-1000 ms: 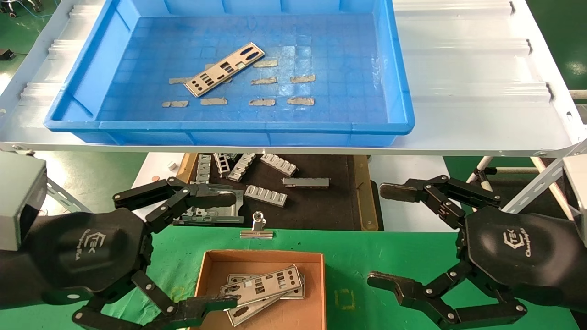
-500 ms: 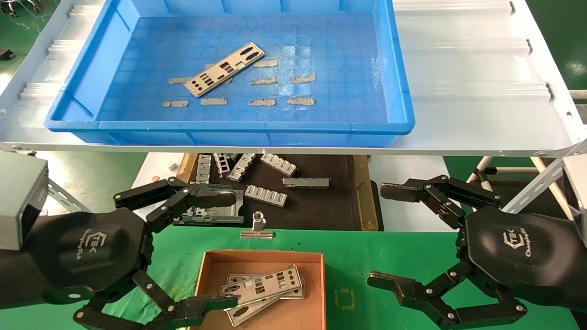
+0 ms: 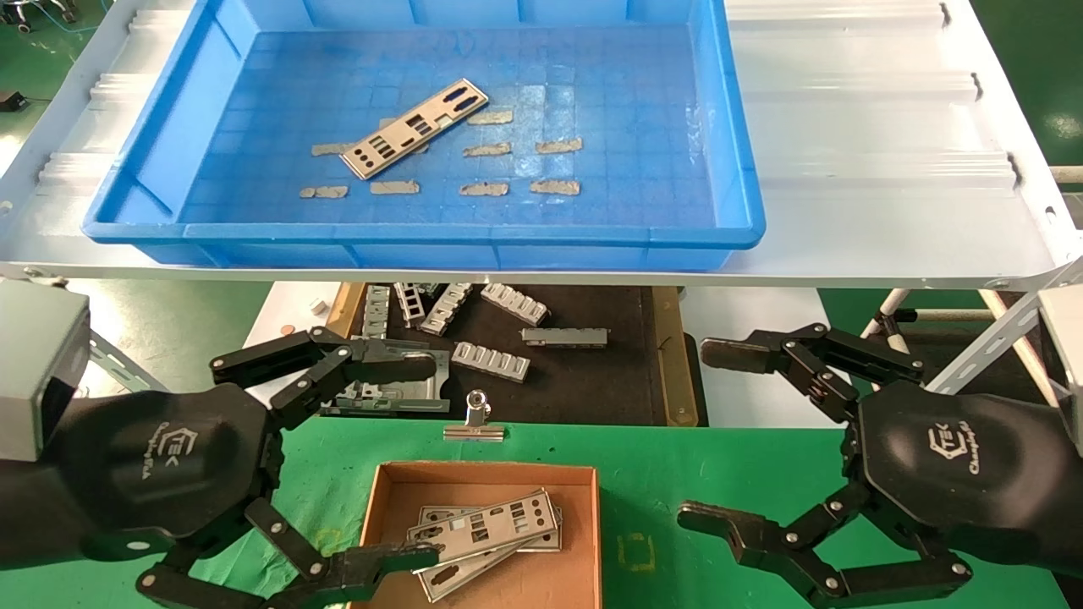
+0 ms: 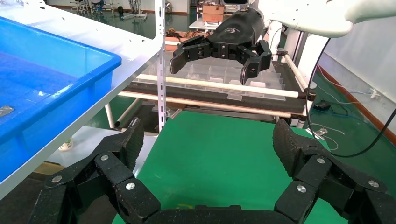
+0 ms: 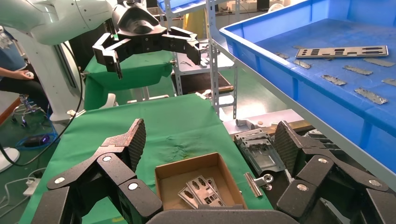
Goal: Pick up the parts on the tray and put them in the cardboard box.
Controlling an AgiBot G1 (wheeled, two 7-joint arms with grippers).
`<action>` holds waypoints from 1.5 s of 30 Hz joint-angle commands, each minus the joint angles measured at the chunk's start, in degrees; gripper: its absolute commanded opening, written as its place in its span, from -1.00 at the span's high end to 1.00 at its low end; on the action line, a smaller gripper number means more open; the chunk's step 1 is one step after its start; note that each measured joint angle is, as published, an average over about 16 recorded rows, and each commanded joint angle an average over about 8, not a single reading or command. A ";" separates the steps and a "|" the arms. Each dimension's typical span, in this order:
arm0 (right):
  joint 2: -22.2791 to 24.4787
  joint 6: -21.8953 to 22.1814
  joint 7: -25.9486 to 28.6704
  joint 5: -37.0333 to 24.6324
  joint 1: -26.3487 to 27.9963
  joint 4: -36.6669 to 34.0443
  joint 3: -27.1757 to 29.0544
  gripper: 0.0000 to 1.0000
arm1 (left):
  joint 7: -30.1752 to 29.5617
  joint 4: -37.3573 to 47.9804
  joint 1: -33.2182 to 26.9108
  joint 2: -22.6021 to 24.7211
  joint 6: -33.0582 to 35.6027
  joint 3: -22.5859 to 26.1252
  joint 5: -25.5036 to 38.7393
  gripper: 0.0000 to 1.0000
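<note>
- One part (image 3: 426, 127), a thin silvery plate with slots and holes, lay at a slant on the floor of the blue tray (image 3: 423, 235). I judged it the last one left to collect.
- Tan tape strips (image 3: 485, 189) dotted the tray floor around it, one partly under the plate.
- The tray sat on a white ribbed shelf (image 3: 880, 152), raised above and beyond both arms, so any pick would mean reaching up and forward.
- The cardboard box (image 3: 391, 491) rested on the green cloth (image 3: 744, 457) between the arms, close in for easy drops. It held a few plates (image 3: 482, 529), overlapping.
- My left gripper (image 3: 372, 461) hung beside the box, jaws spread wide, holding nothing; its lower finger crossed over the box's near left corner.
- My right gripper (image 3: 706, 436) hovered to the other side, equally wide and empty, touching nothing.
</note>
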 commanded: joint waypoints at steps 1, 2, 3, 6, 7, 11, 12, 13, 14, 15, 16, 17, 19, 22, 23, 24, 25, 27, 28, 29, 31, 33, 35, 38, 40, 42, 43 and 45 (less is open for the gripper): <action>0.00 0.00 0.00 0.00 0.00 0.00 0.00 -1.00 | 0.00 0.01 0.00 0.00 0.00 0.01 0.00 -1.00; 0.00 0.00 0.00 0.00 0.00 0.00 0.00 -1.00 | 0.00 0.01 0.00 0.00 0.00 0.01 0.00 -1.00; 0.00 0.00 0.00 0.00 0.00 0.00 0.00 -1.00 | 0.00 0.01 0.00 0.00 0.00 0.01 0.00 -1.00; 0.00 0.00 0.00 0.00 0.00 0.00 0.00 -1.00 | 0.00 0.02 0.00 0.00 0.00 0.02 0.00 -1.00; 0.00 0.00 0.00 0.00 0.00 0.00 0.00 -1.00 | 0.00 0.02 0.00 0.00 0.00 0.02 0.00 -1.00; 0.00 0.00 0.00 0.00 0.00 0.00 0.00 -1.00 | 0.00 0.02 0.00 0.00 0.01 0.02 0.00 -1.00; 0.00 0.00 0.00 0.00 0.00 0.00 0.00 -1.00 | 0.00 0.02 0.00 0.00 0.01 0.02 0.00 -1.00; 0.00 0.00 0.00 0.00 0.00 0.00 0.00 -1.00 | 0.00 0.02 0.00 0.00 0.01 0.02 0.00 -1.00; 0.00 0.00 0.00 0.00 0.00 0.00 0.00 -1.00 | 0.00 0.02 0.00 0.00 0.01 0.02 0.00 -1.00; 0.00 0.00 0.00 0.00 0.00 0.00 0.00 -1.00 | 0.00 0.02 0.00 0.00 0.01 0.02 0.00 -1.00; 0.00 0.00 0.00 0.00 0.00 0.00 0.00 -1.00 | 0.00 0.02 0.00 0.00 0.01 0.02 0.00 -1.00; 0.00 0.00 0.00 0.00 0.00 0.00 0.00 -1.00 | 0.00 0.02 0.00 0.00 0.01 0.02 0.00 -1.00; 0.00 0.00 0.00 0.00 0.00 0.00 0.00 -1.00 | 0.00 0.02 0.00 0.00 0.01 0.02 0.00 -1.00; 0.00 0.00 0.00 0.00 0.00 0.00 0.00 -1.00 | 0.00 0.02 0.00 0.00 0.01 0.02 0.00 -1.00; 0.00 0.00 0.00 0.00 0.00 0.00 0.00 -1.00 | 0.00 0.02 0.00 0.00 0.01 0.02 0.00 -1.00; 0.00 0.00 0.00 0.00 0.00 0.00 0.00 -1.00 | 0.00 0.02 0.00 0.00 0.01 0.02 -0.01 -1.00; 0.00 0.00 0.00 0.00 0.00 0.00 0.00 -1.00 | 0.00 0.02 0.00 0.00 0.01 0.02 -0.01 -1.00; 0.00 0.00 0.00 0.00 0.00 0.00 0.00 -1.00 | 0.00 0.02 0.00 0.00 0.01 0.02 -0.01 -1.00; 0.00 0.00 0.00 0.00 0.00 0.00 0.00 -1.00 | 0.00 0.02 0.00 0.00 0.02 0.02 -0.01 -1.00; 0.00 0.00 0.00 0.00 0.00 0.00 0.00 -1.00 | 0.00 0.02 0.00 0.00 0.02 0.02 -0.01 -1.00; 0.00 0.00 0.00 0.00 0.00 0.00 0.00 -1.00 | 0.00 0.02 0.00 0.00 0.02 0.02 -0.02 -1.00; 0.00 0.00 0.00 0.00 0.00 0.00 0.00 -1.00 | 0.00 0.02 0.00 0.00 0.02 0.02 -0.02 -1.00; 0.00 0.00 0.00 0.00 0.00 0.00 0.00 -1.00 | 0.00 0.02 0.00 0.00 0.02 0.02 -0.02 -1.00; 0.00 0.00 0.00 0.00 0.00 0.00 0.00 -1.00 | 0.00 0.02 0.00 0.00 0.02 0.02 -0.02 -1.00; 0.00 0.00 0.00 0.00 0.00 0.00 0.00 -1.00 | 0.00 0.02 0.00 0.00 0.02 0.02 -0.02 -1.00; 0.00 0.00 0.00 0.00 0.00 0.00 0.00 -1.00 | 0.00 0.02 0.00 0.00 0.02 0.02 -0.02 -1.00; 0.00 0.00 0.00 0.00 0.00 0.00 0.00 -1.00 | 0.00 0.02 0.00 0.00 0.02 0.02 -0.02 -1.00; 0.00 0.00 0.00 0.00 0.00 0.00 0.00 -1.00 | 0.00 0.02 0.00 0.00 0.02 0.02 -0.02 -1.00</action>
